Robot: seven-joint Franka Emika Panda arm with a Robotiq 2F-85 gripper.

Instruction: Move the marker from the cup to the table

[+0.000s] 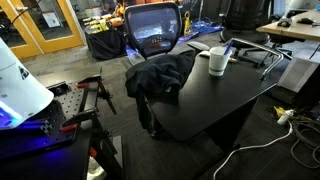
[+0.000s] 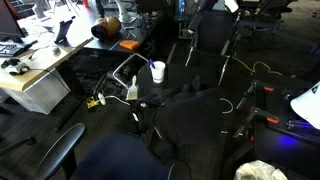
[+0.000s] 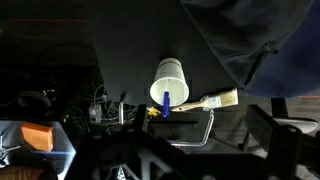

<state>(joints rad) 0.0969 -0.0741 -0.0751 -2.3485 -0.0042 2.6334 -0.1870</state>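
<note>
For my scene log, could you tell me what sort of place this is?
Probably an office or lab: a mesh office chair at the black table, a pale wooden desk, and cables on the floor.

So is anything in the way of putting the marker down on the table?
Nothing visible is. The marker stands in the cup, with bare table around it. Just steer clear of the brush lying beside the cup and the dark cloth farther off.
</note>
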